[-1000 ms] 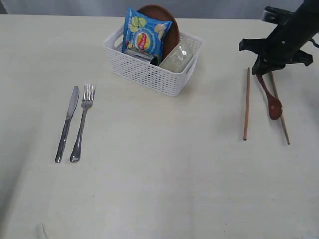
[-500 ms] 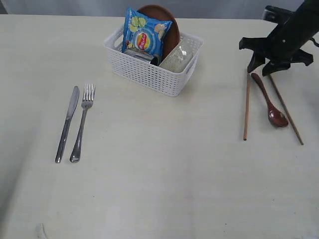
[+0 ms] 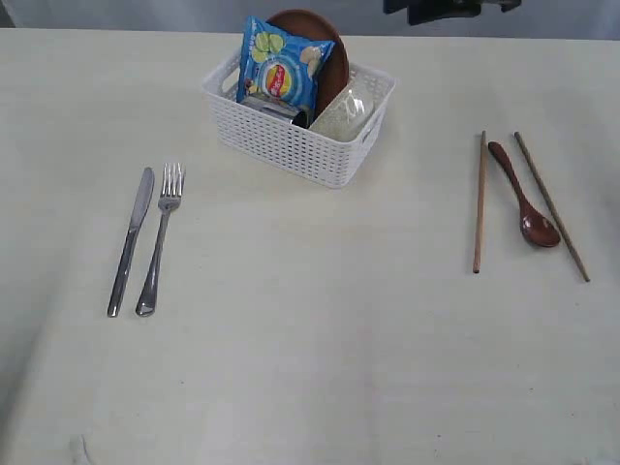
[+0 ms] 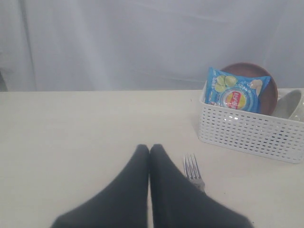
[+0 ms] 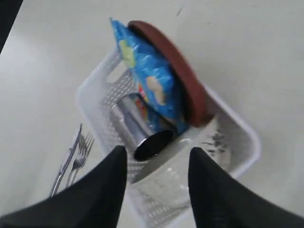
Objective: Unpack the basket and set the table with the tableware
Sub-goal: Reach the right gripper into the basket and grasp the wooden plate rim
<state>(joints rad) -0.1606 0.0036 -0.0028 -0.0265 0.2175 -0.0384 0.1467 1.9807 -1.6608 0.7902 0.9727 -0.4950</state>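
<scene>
White perforated rectangular plastic basket (image 3: 291,150) sits in the upper middle of the exterior view on the pale cream tabletop (image 3: 310,368); inside: brown round plate (image 3: 329,58) on edge, blue chip bag (image 3: 281,70) leaning against it, shiny steel mug (image 5: 142,130) on its side, off-white bowl (image 3: 344,114). Steel knife (image 3: 131,239) and fork (image 3: 160,237) lie side by side at left; red-brown wooden spoon (image 3: 523,199) between two wooden chopsticks (image 3: 479,201) at right. Right gripper (image 5: 157,151) moves through the air to the right of the basket — fingers spread, empty. Left gripper (image 4: 149,148) in the air outside the exterior view — fingers pressed together, nothing between.
</scene>
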